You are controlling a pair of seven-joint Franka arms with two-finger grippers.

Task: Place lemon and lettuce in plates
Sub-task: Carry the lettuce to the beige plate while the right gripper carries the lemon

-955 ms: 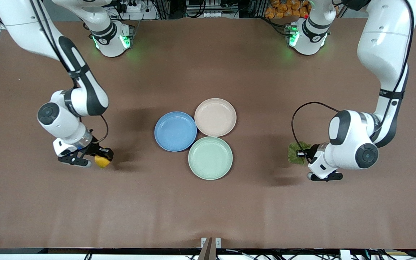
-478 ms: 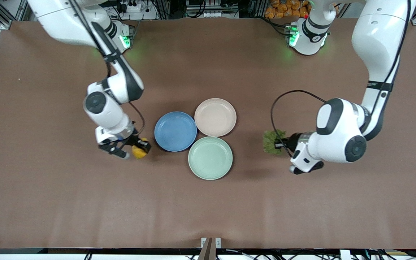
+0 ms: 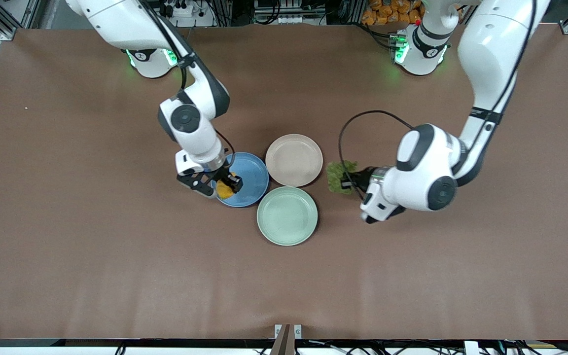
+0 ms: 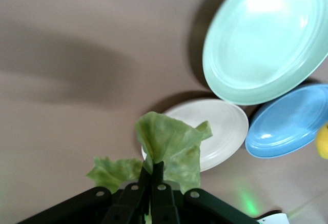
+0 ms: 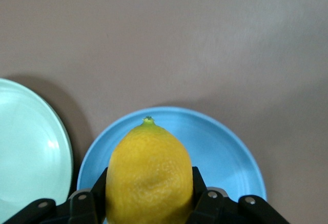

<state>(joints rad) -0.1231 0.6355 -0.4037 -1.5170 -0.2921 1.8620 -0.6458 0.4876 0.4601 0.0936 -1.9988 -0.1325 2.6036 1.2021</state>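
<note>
While the right gripper (image 3: 226, 186) hangs over the blue plate (image 3: 247, 172), we see its jaws clamped on the lemon (image 3: 224, 189). The left gripper (image 3: 349, 180) pinches the lettuce (image 3: 336, 176) with narrow jaws, over the table (image 3: 67, 246) just beside the beige-pink plate (image 3: 294, 160). We count 3 plates, including a mint-green plate (image 3: 287, 216).

Three plates sit close together at the centre of the frame. My right gripper (image 3: 225, 187) holds the lemon (image 3: 223, 190) over the left-end plate. My left gripper (image 3: 346, 183) holds the lettuce (image 3: 335, 175) over the table (image 3: 412, 276), just beside the uppermost plate (image 3: 294, 160). The lowest plate (image 3: 287, 216) lies below both.
</note>
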